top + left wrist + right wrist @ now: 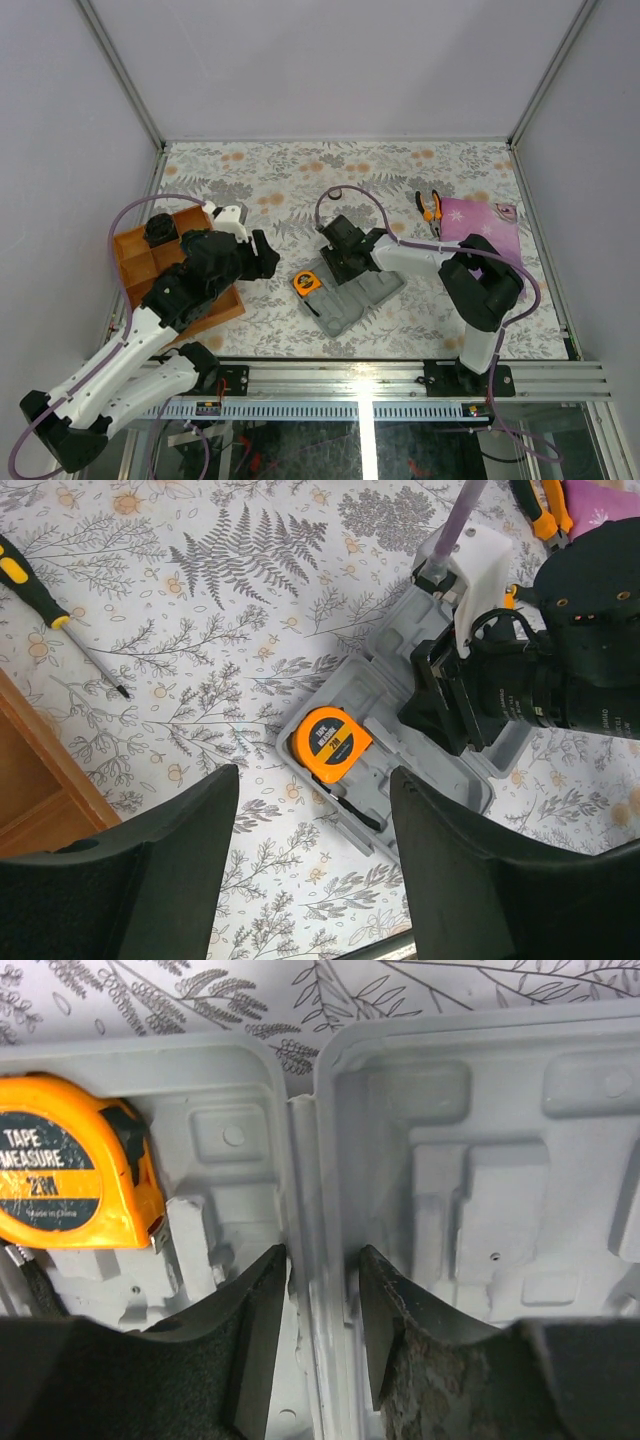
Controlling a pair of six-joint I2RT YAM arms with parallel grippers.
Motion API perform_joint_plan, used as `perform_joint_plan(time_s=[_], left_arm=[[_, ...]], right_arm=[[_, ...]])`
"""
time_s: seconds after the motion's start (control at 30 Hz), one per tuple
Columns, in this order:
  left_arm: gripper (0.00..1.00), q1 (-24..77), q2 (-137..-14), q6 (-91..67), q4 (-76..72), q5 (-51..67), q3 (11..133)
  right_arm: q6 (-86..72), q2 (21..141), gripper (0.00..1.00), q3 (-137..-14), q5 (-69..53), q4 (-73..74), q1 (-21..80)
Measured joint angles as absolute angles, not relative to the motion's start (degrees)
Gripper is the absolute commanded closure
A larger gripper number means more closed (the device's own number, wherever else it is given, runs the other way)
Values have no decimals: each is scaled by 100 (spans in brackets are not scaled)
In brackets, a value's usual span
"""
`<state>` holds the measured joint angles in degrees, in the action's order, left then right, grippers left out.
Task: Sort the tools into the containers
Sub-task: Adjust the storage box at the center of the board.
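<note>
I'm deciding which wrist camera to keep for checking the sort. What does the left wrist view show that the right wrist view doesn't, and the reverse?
Only the left wrist view: the black-and-yellow-handled screwdriver on the floral tablecloth, the orange-handled pliers beside the purple cloth, and a corner of the brown wooden tray. Only the right wrist view: the hinge ridge of the flat grey plastic tool case close up, between the fingers of the right gripper, and the empty moulded recesses of one half. Both: the round orange tape measure lying in that case.
</note>
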<state>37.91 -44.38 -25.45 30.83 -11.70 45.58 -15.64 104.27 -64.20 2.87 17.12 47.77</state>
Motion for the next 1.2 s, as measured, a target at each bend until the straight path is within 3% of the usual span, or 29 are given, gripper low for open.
perform_joint_plan(time_s=[0.3,0.9,1.03,1.2], left_arm=[[38,3791,-4377,-2545,3096,-1332,4453],[34,3791,-4410,-2724,3216,-1645,4449],[34,3791,-4438,-2867,3334,-1809,4449],[34,3782,-4563,-3100,3430,-1944,4449]], right_arm=[[-2038,10514,73,-6635,676,2003,4770],[-3695,10698,90,-6869,1072,2150,4768],[-4014,10711,88,-6888,1125,2110,4768],[-4324,10696,66,-6823,1164,1925,4766]])
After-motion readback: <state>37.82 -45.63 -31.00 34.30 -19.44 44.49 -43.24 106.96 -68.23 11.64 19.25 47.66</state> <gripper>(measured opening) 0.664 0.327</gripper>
